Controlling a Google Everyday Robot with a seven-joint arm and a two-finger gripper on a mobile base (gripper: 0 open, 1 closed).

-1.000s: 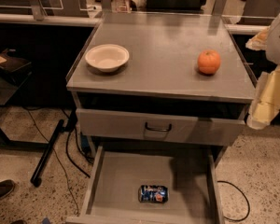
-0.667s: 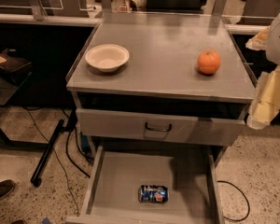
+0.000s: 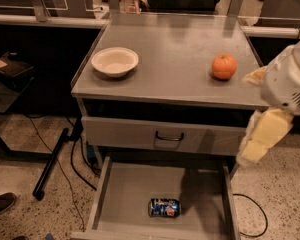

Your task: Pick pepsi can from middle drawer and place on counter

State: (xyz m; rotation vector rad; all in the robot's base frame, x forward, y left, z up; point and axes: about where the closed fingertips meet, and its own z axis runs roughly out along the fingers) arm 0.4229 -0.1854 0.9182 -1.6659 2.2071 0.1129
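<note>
Over at 3 o'clock in the view, the robot's white arm (image 3: 289, 81) reaches in from the right edge, and the pale yellow gripper (image 3: 251, 155) hangs below it, just off the counter's front right corner and above the open drawer's right wall. It touches nothing and holds nothing. How wide it stands cannot be told from this angle.

Down at 6 o'clock is the pepsi can (image 3: 164, 207). It lies on its side on the flat floor of the middle drawer (image 3: 125, 191), close to the front edge and a little right of centre, well apart from the gripper. The drawer is pulled fully out, and the can is the only thing in it.

Above it, a closed drawer face (image 3: 120, 131) shows 1 dark bar handle (image 3: 169, 136) at its middle.

The counter (image 3: 175, 44) carries 2 things. A white bowl (image 3: 115, 61) sits upright towards 10 o'clock, and an orange (image 3: 224, 66) rests towards 2 o'clock, near the right rim. They are well apart from each other.

On the speckled floor at 8 o'clock, a black stand leg (image 3: 50, 164) slants beside the cabinet, and a dark shoe (image 3: 1, 204) pokes in at the left edge.
</note>
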